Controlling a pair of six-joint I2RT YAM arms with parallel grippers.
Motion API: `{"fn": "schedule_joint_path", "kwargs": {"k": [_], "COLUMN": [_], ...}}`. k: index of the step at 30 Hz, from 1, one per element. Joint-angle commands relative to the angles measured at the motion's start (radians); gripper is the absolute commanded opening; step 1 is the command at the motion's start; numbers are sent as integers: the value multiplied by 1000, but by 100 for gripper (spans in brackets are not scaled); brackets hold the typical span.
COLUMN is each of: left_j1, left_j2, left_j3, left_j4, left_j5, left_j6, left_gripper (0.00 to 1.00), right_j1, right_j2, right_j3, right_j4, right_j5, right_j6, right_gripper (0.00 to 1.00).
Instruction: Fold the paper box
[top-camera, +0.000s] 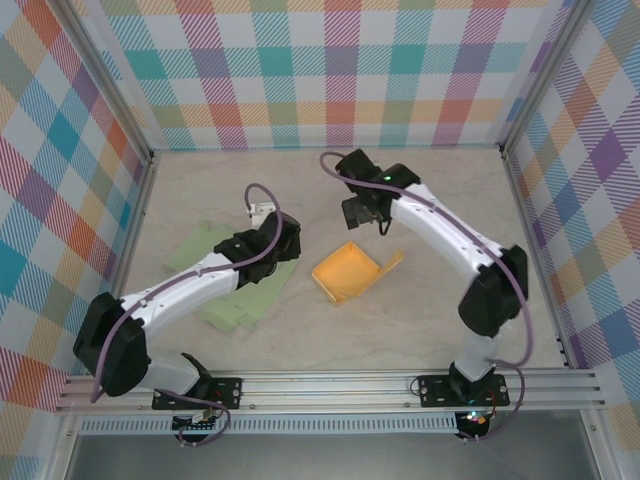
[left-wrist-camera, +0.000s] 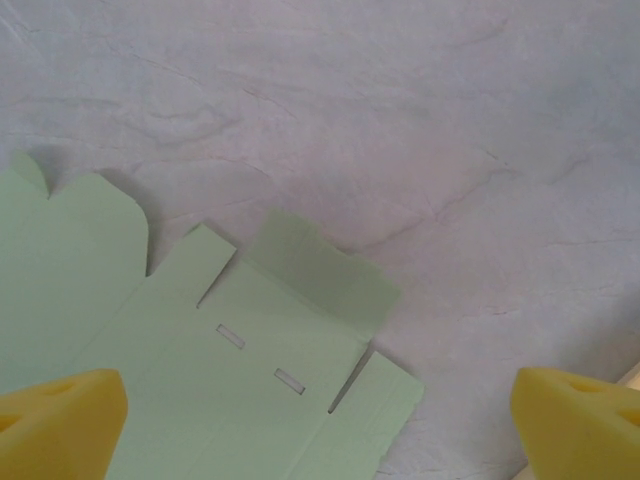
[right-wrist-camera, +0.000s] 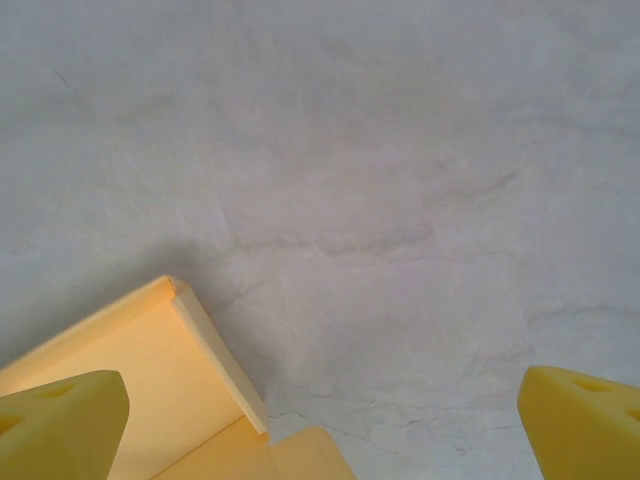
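A yellow-orange paper box (top-camera: 349, 272) lies at the table's middle, partly folded, with raised walls and one flap sticking out to the right. In the right wrist view the paper box (right-wrist-camera: 120, 370) shows a corner and a wall at the lower left. My right gripper (top-camera: 365, 208) hovers just behind it, open, fingertips (right-wrist-camera: 62, 425) wide apart and nothing between them. My left gripper (top-camera: 268, 240) hangs open over a flat pale green box blank (left-wrist-camera: 200, 370), whose slots and flaps show between its yellow fingertips (left-wrist-camera: 60, 425).
The green blank (top-camera: 238, 300) spreads over the left of the marble-patterned table (top-camera: 450, 200), partly under the left arm. Checkered walls close the back and both sides. An aluminium rail (top-camera: 330, 385) runs along the near edge.
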Motion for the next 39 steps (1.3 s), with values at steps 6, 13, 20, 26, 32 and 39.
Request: {"fn": "schedule_joint_path", "kwargs": {"k": [6,13,20,26,32,39], "left_j1": [5,-15,-59,-94,-108,-109], "left_j2": [207,309,361,358,354,311], "left_j3": [117,156,159,125,84,16], "left_j4": [59,53,25,17,35,92], "left_j5": [105,111,122,151,196,323], "left_j6": [97,129,126,105,60,-5], "left_gripper": [85,58,37,36,36,36], "right_j1": [-11,-34,-65,-84,-119,-203], "right_j2": [-430,-718,-804,-699,-543,-362], "right_j3": [-369,-724,-1130,-1263,-1267,-1219], "right_j4": [37,44,521,811,991,1125], "right_j5": [79,-17,-442,-558,-634,-746], "right_j6": [205,416,560,619,600,568], "right_gripper": [100,97,57,42,40,34]}}
